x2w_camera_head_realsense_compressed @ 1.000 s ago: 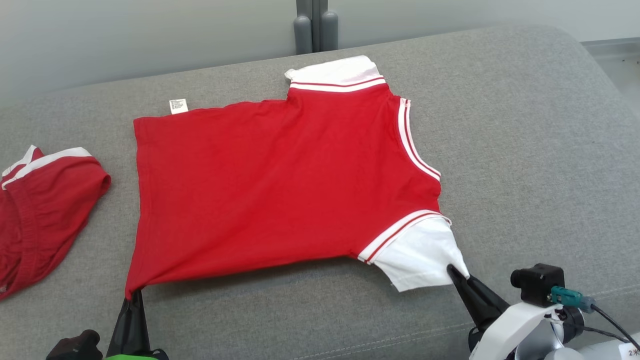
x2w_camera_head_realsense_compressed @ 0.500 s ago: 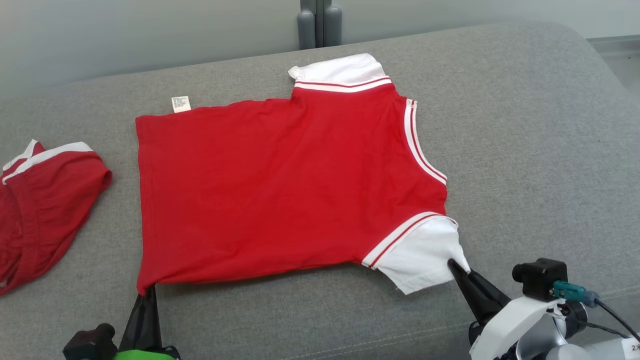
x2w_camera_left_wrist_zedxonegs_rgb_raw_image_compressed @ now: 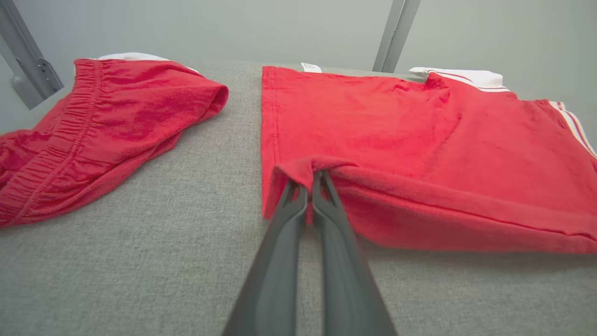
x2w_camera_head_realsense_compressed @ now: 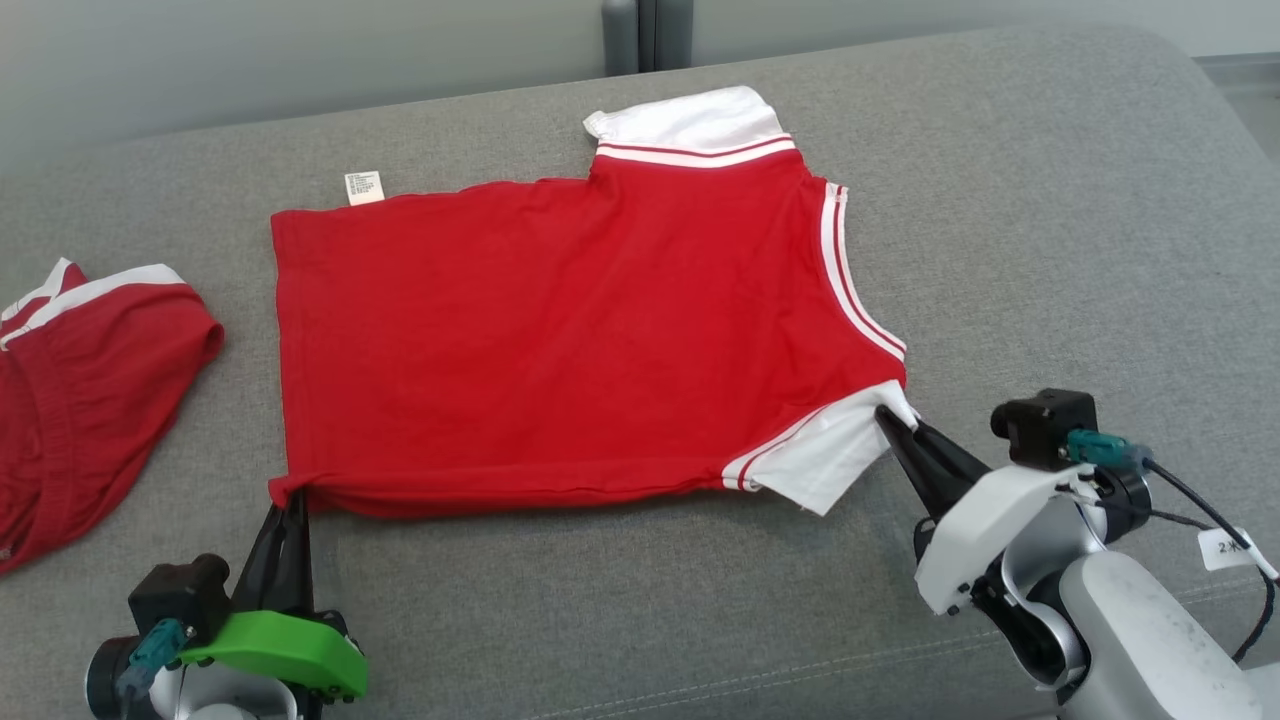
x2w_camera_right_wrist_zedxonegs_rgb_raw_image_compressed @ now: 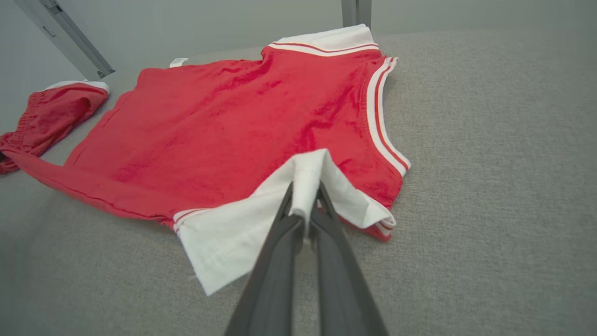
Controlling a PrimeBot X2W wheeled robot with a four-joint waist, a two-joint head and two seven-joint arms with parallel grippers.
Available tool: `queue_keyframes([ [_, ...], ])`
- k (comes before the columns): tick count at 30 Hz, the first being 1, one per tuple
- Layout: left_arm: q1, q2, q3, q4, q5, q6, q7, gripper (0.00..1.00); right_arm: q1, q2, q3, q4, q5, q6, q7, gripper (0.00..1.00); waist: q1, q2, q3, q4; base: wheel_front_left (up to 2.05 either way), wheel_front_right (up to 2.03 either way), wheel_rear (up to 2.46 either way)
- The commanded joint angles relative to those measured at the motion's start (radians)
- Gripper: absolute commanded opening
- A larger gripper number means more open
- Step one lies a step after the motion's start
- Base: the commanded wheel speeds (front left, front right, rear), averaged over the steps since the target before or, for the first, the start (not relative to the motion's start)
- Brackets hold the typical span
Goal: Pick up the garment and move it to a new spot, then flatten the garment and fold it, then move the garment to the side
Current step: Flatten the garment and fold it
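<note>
Here, the red cotton short-sleeved shirt with white sleeves and striped trim [x2w_camera_head_realsense_compressed: 560, 330] lay spread nearly flat in the middle of the grey woven upholstered cushion [x2w_camera_head_realsense_compressed: 1050, 250], neckline toward the robot's right and hem toward its left. The left gripper [x2w_camera_head_realsense_compressed: 293, 497] was clamped tight on the near hem corner, which rose off the cushion in a small peak. The right gripper [x2w_camera_head_realsense_compressed: 885, 418] was pinched on the edge of the near white sleeve [x2w_camera_head_realsense_compressed: 815, 465], which was lifted and curled toward the red body.

This looked like the start of the fold, with the near long edge taken up at both ends. To do it well, both arms would need to rise together and travel at one pace toward the far edge, so the raised edge ran taut and straight between them. Slack there would likely let the middle sag and crease. The landing line should probably match the far side seam, near the small white care label [x2w_camera_head_realsense_compressed: 363, 187]. The left arm would also need to pass clear of the crumpled red shorts with white trim [x2w_camera_head_realsense_compressed: 90, 390], lying apart on the left, so as not to drag them.
</note>
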Motion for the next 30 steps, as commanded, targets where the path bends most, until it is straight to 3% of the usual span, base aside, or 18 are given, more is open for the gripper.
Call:
queue_keyframes([
  [1, -0.042, 0.017, -0.01, 0.021, 0.005, -0.004, 0.0, 0.0, -0.045, -0.001, 0.016, 0.034, 0.006, -0.001, -0.003, 0.0, 0.0, -0.0001, 0.007, 0.006, 0.0, 0.0, 0.0],
  [11, -0.185, 0.055, -0.058, 0.131, -0.008, -0.006, 0.003, 0.0, -0.26, 0.012, 0.089, 0.226, 0.047, -0.001, -0.033, 0.0, 0.0, -0.0001, 0.05, 0.011, 0.0, 0.0, 0.0],
  [30, -0.426, 0.096, -0.157, 0.318, -0.043, -0.007, -0.004, 0.0, -0.699, 0.083, 0.246, 0.726, 0.167, -0.001, -0.08, 0.0, 0.0, -0.0001, 0.171, 0.055, 0.0, 0.0, 0.0],
])
